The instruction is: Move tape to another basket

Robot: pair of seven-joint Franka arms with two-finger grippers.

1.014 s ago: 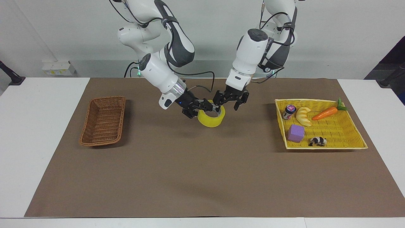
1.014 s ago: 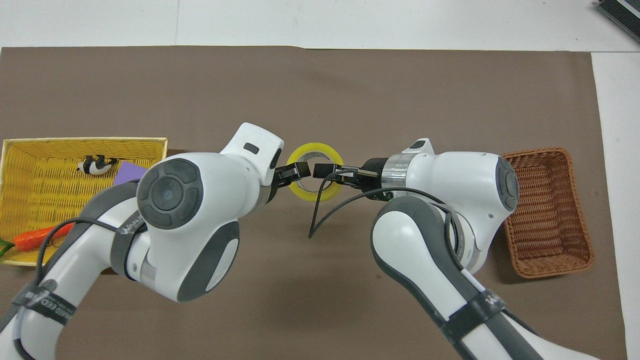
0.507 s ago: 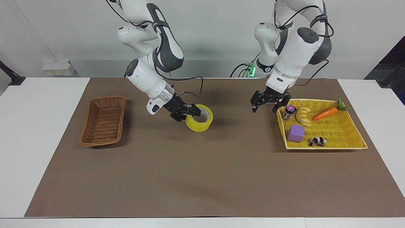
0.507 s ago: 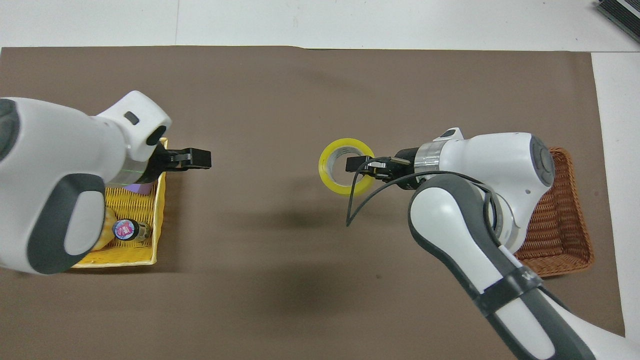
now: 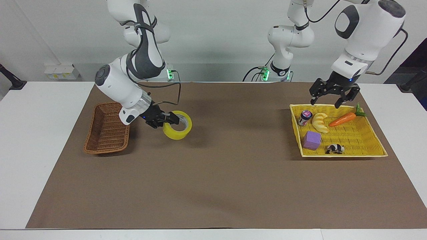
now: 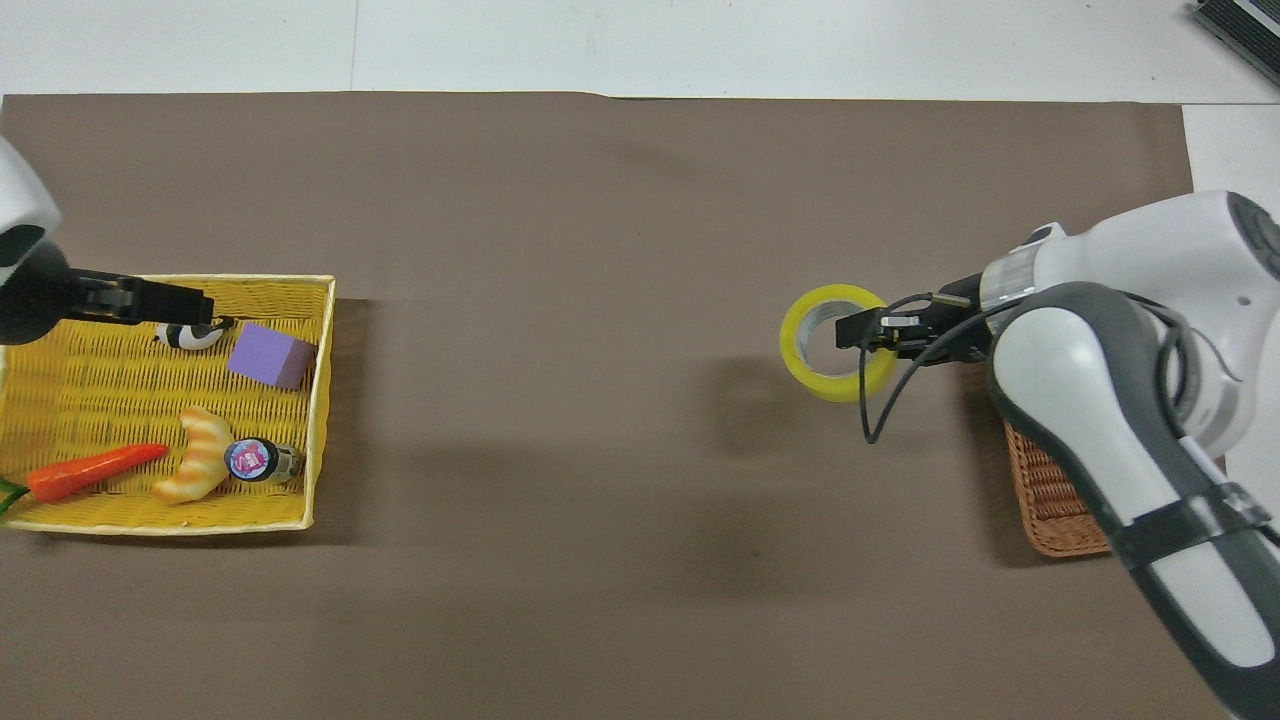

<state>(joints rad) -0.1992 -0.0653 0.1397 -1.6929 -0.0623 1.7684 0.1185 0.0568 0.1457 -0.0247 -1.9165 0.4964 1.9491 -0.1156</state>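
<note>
Fingers of the right gripper (image 5: 169, 119) are pinching the rim of the translucent yellow tape (image 5: 178, 125), holding it raised beside the brown wicker basket (image 5: 107, 131); the left gripper (image 5: 331, 94) is hanging wide open over the yellow basket (image 5: 347, 154).

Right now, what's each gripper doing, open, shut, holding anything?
Left gripper: open, empty, over the yellow basket.
Right gripper: shut on the tape, which it holds up beside the brown basket.
</note>
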